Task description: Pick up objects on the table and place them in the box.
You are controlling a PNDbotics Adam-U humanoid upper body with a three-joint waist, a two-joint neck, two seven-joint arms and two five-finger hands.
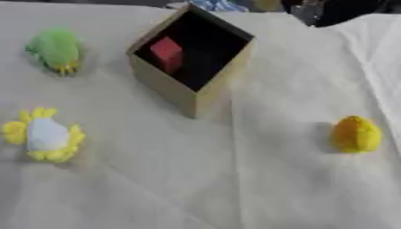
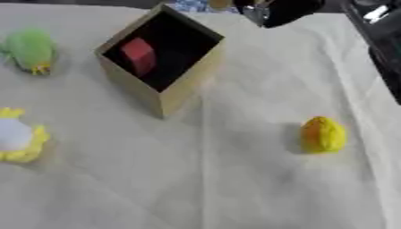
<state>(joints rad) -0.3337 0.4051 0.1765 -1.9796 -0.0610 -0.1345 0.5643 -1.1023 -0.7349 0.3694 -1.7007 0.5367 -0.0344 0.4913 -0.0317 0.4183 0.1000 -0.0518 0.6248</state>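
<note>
An open tan cardboard box [image 1: 168, 87] stands at the upper middle of the table, turned corner-on to me. A red block [image 1: 167, 53] lies inside it against the dark interior. On the cloth lie three soft toys: a green one [image 1: 55, 48] at the far left, a yellow and white one [image 1: 44, 135] at the near left, and a yellow-orange egg-shaped one [image 2: 322, 135] at the right. A black and silver part of my right arm or hand [image 2: 274, 11] shows at the top edge, beyond the box and holding a tan-yellow toy. My left hand does not show.
A creased white cloth [image 1: 235, 179] covers the table. A black stretch of my right arm [image 2: 384, 44] runs down the right edge of the right eye view. Blue and dark items [image 1: 215, 4] sit past the table's far edge.
</note>
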